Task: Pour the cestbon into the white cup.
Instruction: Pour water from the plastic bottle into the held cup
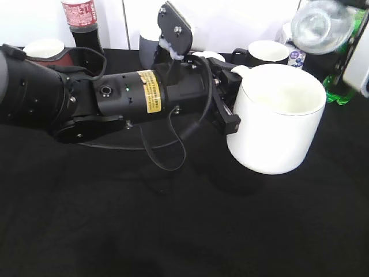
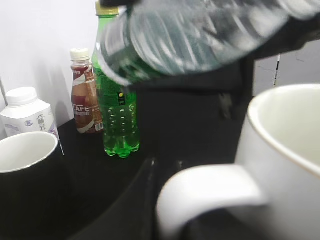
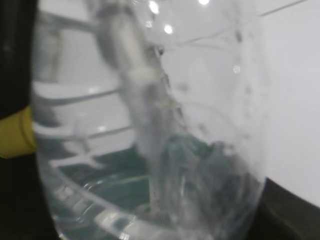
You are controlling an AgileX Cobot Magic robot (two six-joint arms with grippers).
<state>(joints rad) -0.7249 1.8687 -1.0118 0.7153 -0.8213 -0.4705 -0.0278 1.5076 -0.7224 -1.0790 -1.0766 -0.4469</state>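
Note:
The white cup (image 1: 277,118) is a large white mug held off the table, slightly tilted. My left gripper (image 1: 229,103) is shut on its loop handle (image 2: 210,197); the cup's rim shows in the left wrist view (image 2: 285,125). The cestbon (image 1: 320,22), a clear ribbed bottle with a dark green band, is tipped on its side above the cup's far right rim. It crosses the top of the left wrist view (image 2: 200,35) and fills the right wrist view (image 3: 150,130). My right gripper (image 1: 351,36) holds it at the top right; its fingers are mostly hidden.
Behind the cup stand a bright green soda bottle (image 2: 117,105), a brown coffee bottle (image 2: 85,95), a white jar (image 2: 25,110) and a black mug with a white inside (image 1: 266,53). A cola bottle (image 1: 83,26) and another mug (image 1: 45,51) stand at the back left. The tablecloth is black.

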